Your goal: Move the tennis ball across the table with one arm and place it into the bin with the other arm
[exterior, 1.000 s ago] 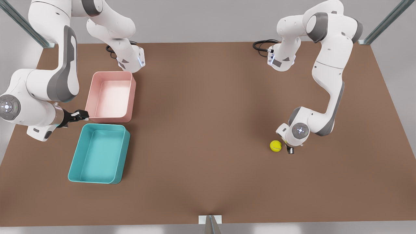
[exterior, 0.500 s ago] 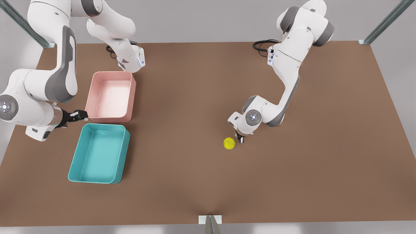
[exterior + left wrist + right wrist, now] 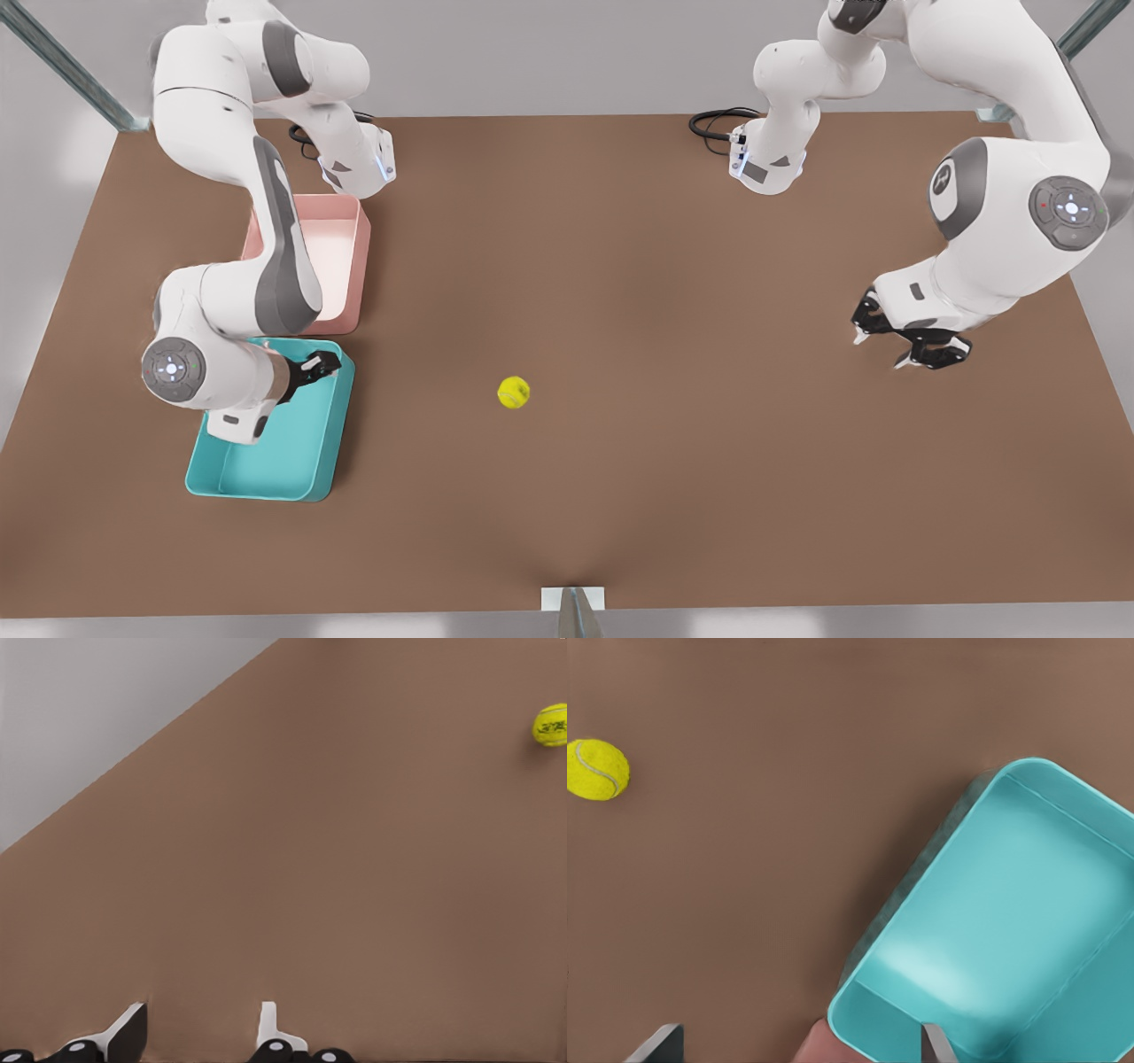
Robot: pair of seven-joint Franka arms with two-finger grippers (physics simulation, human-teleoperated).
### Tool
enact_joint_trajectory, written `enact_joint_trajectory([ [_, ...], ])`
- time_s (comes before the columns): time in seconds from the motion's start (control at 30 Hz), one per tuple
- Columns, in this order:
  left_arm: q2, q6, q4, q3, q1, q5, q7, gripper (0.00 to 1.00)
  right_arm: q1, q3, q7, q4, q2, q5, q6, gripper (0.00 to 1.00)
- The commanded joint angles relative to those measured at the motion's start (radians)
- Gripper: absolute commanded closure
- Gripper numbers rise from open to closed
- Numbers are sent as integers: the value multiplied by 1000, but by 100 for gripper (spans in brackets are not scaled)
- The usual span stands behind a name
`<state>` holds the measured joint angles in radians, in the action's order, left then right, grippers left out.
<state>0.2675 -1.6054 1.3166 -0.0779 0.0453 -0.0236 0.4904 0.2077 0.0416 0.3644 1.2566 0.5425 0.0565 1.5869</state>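
One tennis ball lies free on the tabletop, between two spread, empty pincers: the right pincer over the one teal bin, the left pincer well apart. One pink tray sits beside the bin.

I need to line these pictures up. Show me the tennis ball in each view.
Front view: tennis ball on the bare table, between both arms.
Left wrist view: at the picture's edge, far beyond the left gripper.
Right wrist view: on the table, apart from the bin.
Shared landmark: the brown tabletop under the ball.
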Motion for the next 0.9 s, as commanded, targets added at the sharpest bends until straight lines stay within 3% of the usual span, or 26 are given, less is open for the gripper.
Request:
enact_joint_trajectory([
  [0.0,6,17,21,6,-7,8,-739,0,59,0,-332,-36,42,17,120,0],
  [0.07,-7,182,-26,0,-7,31,-716,0,122,0,-481,-28,67,16,194,0],
  [0.33,2,134,-31,-34,-13,-58,-768,0,266,0,-1005,-8,203,10,479,0],
  [0.57,7,139,-30,-34,-1,-55,-788,0,328,0,-1081,90,252,8,686,0],
  [0.63,3,76,-19,-48,-7,-65,-722,0,326,0,-1082,90,252,14,702,0],
  [0.7,24,131,-31,-53,47,-131,-678,0,344,1,-1104,104,269,10,728,0],
  [0.87,6,130,-31,-52,5,-93,-786,0,352,1,-1119,161,260,3,755,0],
])
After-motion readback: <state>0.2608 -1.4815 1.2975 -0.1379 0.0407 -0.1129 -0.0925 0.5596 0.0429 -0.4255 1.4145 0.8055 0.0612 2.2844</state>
